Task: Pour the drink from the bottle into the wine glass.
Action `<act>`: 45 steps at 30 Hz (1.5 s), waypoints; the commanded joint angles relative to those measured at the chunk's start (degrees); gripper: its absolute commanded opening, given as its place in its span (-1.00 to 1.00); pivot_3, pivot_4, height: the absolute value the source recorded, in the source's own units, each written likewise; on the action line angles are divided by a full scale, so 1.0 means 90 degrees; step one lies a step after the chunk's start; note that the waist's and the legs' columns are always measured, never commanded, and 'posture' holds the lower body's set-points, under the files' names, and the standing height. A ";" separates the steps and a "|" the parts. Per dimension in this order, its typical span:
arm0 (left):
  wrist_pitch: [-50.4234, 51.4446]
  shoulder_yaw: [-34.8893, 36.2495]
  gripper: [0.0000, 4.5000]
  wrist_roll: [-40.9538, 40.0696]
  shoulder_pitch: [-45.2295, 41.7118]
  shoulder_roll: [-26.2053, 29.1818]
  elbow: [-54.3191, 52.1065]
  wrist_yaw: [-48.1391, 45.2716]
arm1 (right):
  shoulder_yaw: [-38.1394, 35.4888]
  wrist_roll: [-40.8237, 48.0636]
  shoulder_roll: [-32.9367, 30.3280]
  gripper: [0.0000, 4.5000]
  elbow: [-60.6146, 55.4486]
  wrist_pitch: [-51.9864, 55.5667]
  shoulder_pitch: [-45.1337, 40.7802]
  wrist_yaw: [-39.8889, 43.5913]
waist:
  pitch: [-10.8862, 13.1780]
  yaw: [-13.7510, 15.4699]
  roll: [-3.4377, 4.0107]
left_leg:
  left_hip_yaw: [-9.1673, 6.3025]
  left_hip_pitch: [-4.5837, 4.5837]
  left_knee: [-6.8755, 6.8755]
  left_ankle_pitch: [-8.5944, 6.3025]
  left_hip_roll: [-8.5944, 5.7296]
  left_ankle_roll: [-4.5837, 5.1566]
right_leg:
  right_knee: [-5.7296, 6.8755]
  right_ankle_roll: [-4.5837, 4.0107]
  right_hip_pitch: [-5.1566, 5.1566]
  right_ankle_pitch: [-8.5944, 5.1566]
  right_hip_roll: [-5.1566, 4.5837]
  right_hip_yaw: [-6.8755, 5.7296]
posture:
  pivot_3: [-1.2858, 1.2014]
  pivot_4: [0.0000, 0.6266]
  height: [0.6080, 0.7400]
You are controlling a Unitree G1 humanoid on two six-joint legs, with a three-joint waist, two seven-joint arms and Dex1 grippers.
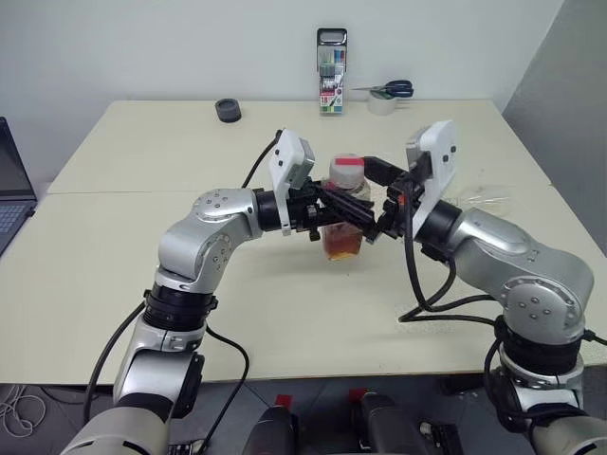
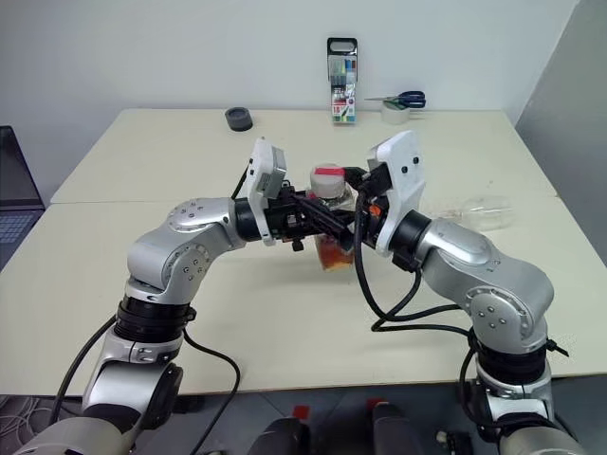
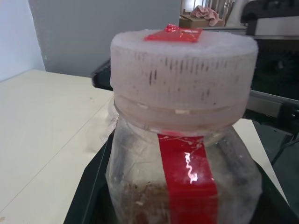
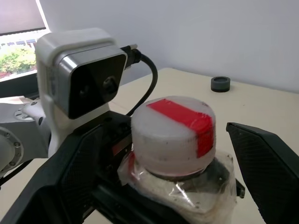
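Note:
My left gripper (image 1: 334, 210) is shut on the bottle (image 1: 343, 204) and holds it upright above the middle of the table. The bottle is small and clear, with a red label strip (image 3: 187, 175) and a white cap (image 4: 173, 135) with red tape on top. The amber drink (image 1: 341, 245) fills its bottom part. My right gripper (image 1: 376, 199) is open, one finger on each side of the cap, with gaps in the right wrist view. The wine glass (image 2: 474, 213) is a faint clear shape on the table beyond my right arm; I cannot tell how it stands.
A marker pack (image 1: 331, 59) stands at the table's far edge, with scissors on a white roll (image 1: 387, 95) to its right. A black ring (image 1: 228, 110) sits at the far left. A laptop (image 1: 9, 190) is off the table's left side.

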 commanded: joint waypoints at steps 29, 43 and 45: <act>0.0333 -0.0040 -0.18 -0.0471 -0.0097 0.0191 -0.0905 -0.0543 | 0.0216 0.0403 -0.1244 -0.15 0.1751 -0.0705 -0.1282 0.4254 | 0.0005 -0.0003 0.0005 | 0.0009 0.0002 -0.0001 -0.0016 -0.0004 0.0031 | -0.0008 0.0000 0.0007 0.0000 0.0011 -0.0009 | 0.03 -0.52 1.00; 0.0284 0.0027 -0.18 -0.0320 -0.0033 0.0132 -0.0874 -0.0236 | 0.0077 -0.0312 -0.1671 0.92 0.3084 -0.0704 -0.1963 0.5557 | 0.0006 0.0042 0.0003 | -0.0007 -0.0014 0.0006 -0.0001 -0.0005 0.0004 | -0.0012 0.0000 -0.0002 0.0000 -0.0015 -0.0006 | 0.03 -0.52 1.00; 0.0251 0.0076 -0.18 -0.0314 -0.0074 0.0093 -0.0792 -0.0147 | -0.0293 0.0051 -0.1680 0.98 0.2524 -0.0243 -0.1718 0.4977 | 0.0007 0.0041 0.0003 | -0.0013 -0.0016 0.0005 -0.0001 -0.0004 0.0003 | -0.0014 0.0000 -0.0003 0.0000 -0.0022 -0.0008 | 0.03 -0.52 1.00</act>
